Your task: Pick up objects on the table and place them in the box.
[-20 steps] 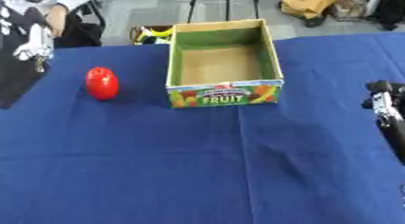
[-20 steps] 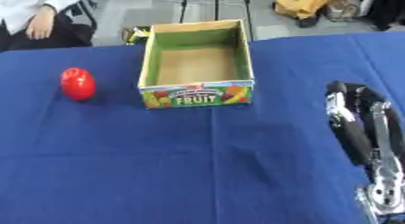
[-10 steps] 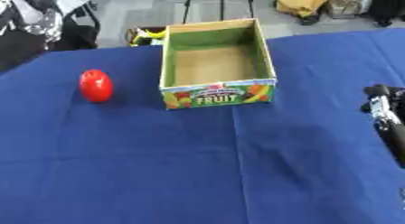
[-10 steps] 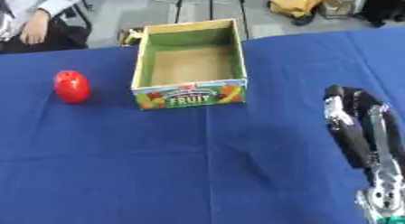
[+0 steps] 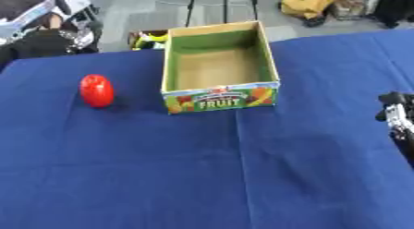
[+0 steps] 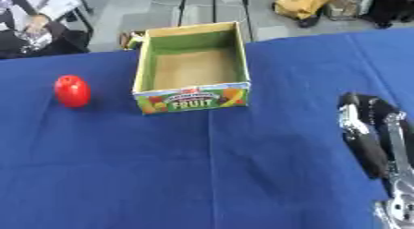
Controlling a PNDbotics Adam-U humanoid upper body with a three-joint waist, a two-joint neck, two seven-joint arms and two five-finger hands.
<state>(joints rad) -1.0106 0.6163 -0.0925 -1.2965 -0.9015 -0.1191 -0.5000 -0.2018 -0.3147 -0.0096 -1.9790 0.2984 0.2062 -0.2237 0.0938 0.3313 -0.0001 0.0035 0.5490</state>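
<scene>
The box [image 5: 220,69] sits open-topped toward the far side of the blue-covered table [image 5: 202,177], and its near face carries a printed panel of coloured fruit with the word "FRUIT" in white capitals; a smaller line of print runs above that word, but it is too small to read. Inside, the walls are green and the floor is plain brown cardboard, with nothing lying in it.

To the left of the box, apart from it, a red object [image 5: 96,90] stands upright on the cloth, rounded and about as tall as it is wide, not unlike a tomato or pepper.

The right hand [image 6: 374,142] shows at the right edge of the table. The right eye view gives much the fuller look at it: long black and silver fingers bent inward and holding nothing, well away from both box and red object. The left eye view catches only a small dark part at its right border.

Beyond the far edge of the table, just behind the box's left corner, something yellow [image 5: 154,38] sits on the floor.
</scene>
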